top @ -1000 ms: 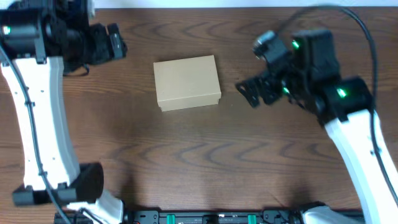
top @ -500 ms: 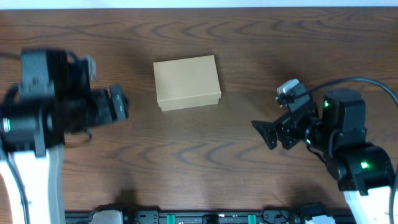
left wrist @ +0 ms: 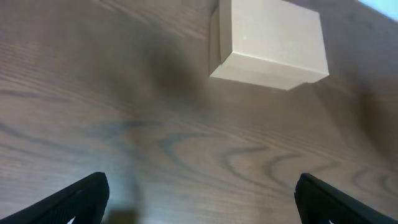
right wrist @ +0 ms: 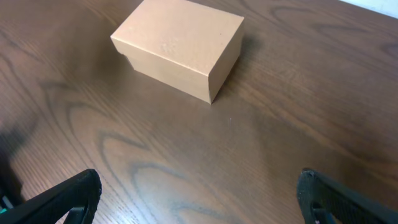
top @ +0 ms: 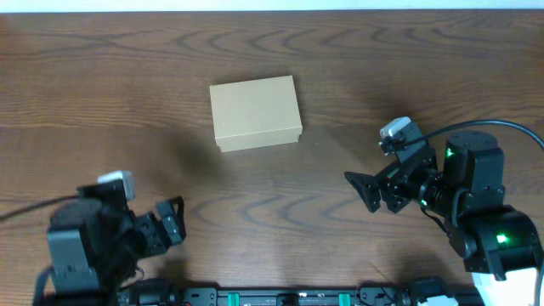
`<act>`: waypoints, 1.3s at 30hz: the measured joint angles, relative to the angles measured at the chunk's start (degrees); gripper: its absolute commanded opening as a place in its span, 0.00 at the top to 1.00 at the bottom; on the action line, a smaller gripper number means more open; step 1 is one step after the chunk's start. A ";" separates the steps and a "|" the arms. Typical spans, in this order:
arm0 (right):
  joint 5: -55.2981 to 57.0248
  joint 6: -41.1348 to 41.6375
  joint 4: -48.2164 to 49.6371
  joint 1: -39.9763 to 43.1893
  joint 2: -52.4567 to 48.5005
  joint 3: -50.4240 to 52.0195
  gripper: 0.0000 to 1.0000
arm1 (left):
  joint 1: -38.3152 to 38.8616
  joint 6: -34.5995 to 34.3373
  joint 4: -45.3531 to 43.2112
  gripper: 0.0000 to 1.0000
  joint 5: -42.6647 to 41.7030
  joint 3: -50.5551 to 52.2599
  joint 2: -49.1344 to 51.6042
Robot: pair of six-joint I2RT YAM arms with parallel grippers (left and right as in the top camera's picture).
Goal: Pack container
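The container [top: 255, 111] is a plain tan cardboard box with its lid shut, standing on the wooden table a little left of middle. It also shows in the left wrist view [left wrist: 270, 41] and in the right wrist view [right wrist: 180, 46]. My left gripper [top: 172, 223] is open and empty near the table's front left, well short of the box. My right gripper [top: 371, 190] is open and empty at the front right, apart from the box. Both grippers' fingertips show spread wide in the left wrist view [left wrist: 202, 199] and in the right wrist view [right wrist: 202, 196].
The dark wooden table [top: 280, 212] carries only the box. A black rail [top: 289, 297] runs along the front edge between the arm bases.
Both arms have drawn back toward the front edge. The left arm swept from the back left down to the front left. The right arm moved from beside the box to the front right.
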State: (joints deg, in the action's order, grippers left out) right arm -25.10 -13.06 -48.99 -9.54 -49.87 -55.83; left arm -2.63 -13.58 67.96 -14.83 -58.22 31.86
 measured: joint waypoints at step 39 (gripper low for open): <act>0.00 0.00 0.00 0.00 0.00 0.00 0.01 | 0.02 13.86 -30.29 0.05 11.82 32.74 -16.96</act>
State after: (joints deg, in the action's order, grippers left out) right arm -25.10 -13.06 -48.99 -9.54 -49.87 -55.83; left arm -2.61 0.27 37.67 -3.01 -25.47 14.90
